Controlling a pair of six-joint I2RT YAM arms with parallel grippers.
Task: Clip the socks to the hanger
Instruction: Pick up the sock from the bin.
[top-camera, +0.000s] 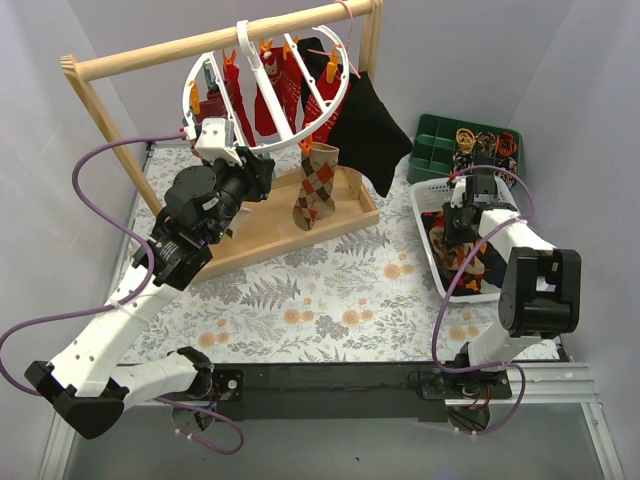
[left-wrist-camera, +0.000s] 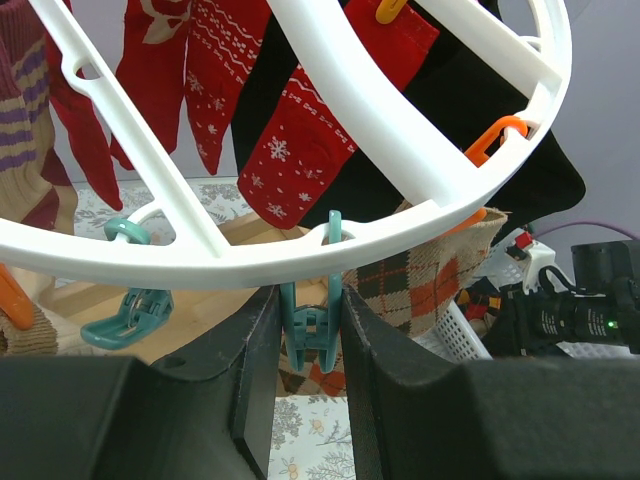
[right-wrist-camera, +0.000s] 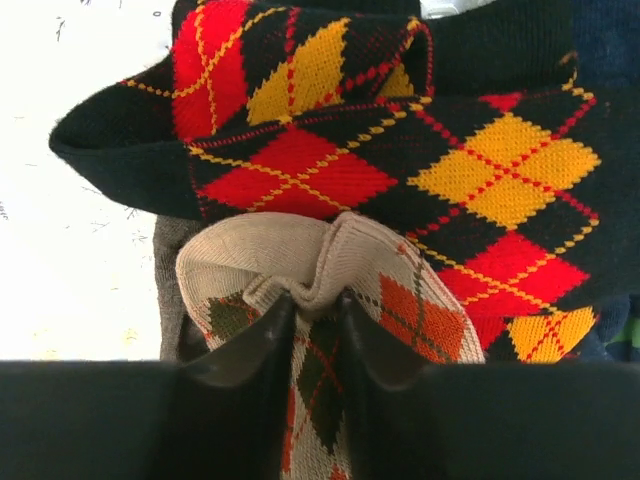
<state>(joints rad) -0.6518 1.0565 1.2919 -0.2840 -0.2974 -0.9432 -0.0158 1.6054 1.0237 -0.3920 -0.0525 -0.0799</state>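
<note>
White hanger hangs from the wooden rail near the far left corner, with red socks clipped on. The left gripper is at its low rim. Only its wrist camera shows the fingers squeezing a teal clip. From above, the right gripper dips into the white basket by the right edge. Its wrist camera shows it pinching a cream argyle sock that lies on a black argyle sock.

One hanger, one wooden rail, one white basket, one green bin.
</note>
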